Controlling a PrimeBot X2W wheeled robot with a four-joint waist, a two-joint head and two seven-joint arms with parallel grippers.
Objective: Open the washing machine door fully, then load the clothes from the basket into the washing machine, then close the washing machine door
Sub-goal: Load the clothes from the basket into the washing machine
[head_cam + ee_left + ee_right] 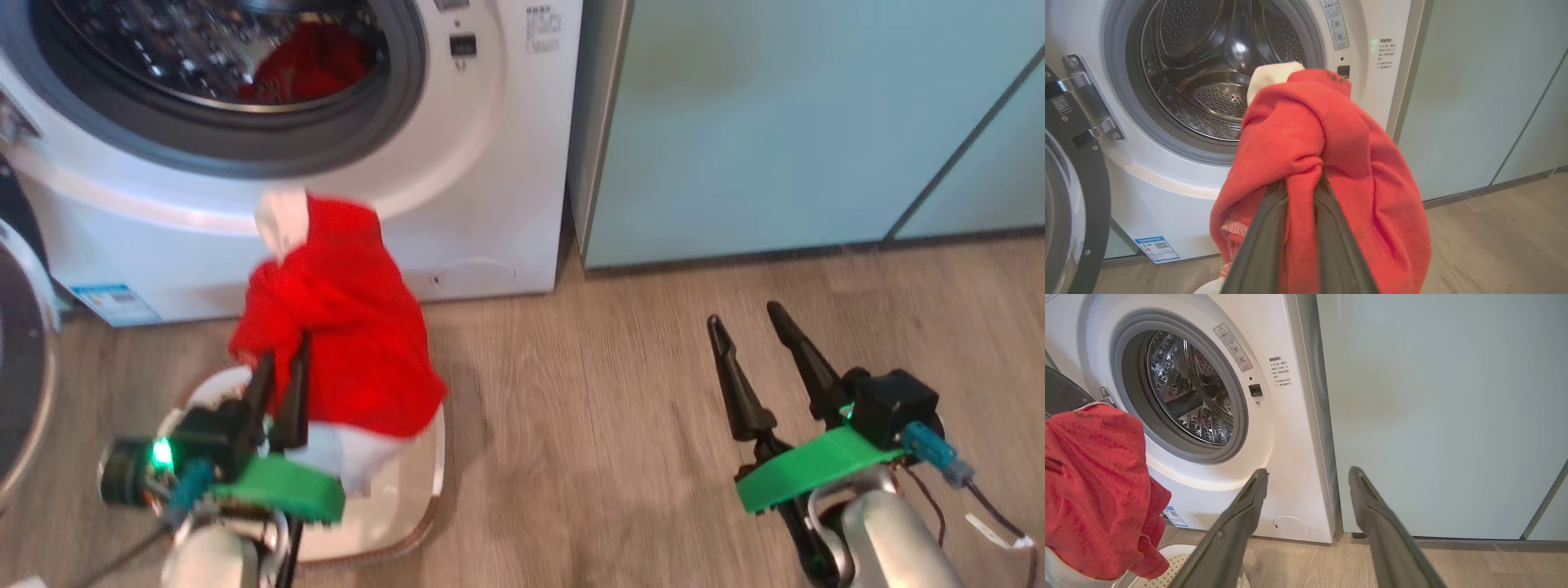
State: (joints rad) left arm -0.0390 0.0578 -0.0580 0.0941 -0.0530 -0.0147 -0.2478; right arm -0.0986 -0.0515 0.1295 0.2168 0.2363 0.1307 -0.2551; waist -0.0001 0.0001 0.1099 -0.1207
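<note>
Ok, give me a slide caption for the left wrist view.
Left claw grips a red garment before the open washing machine, its door swung aside.

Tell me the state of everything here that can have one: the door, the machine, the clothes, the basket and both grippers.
washing machine door, swung open at the left.
washing machine, drum exposed.
loaded garment, red, lying inside the drum.
held garment, red, bunched, hanging above the basket.
basket, on the floor, upright.
left gripper, shut on the held garment.
right gripper, open, empty.
</note>
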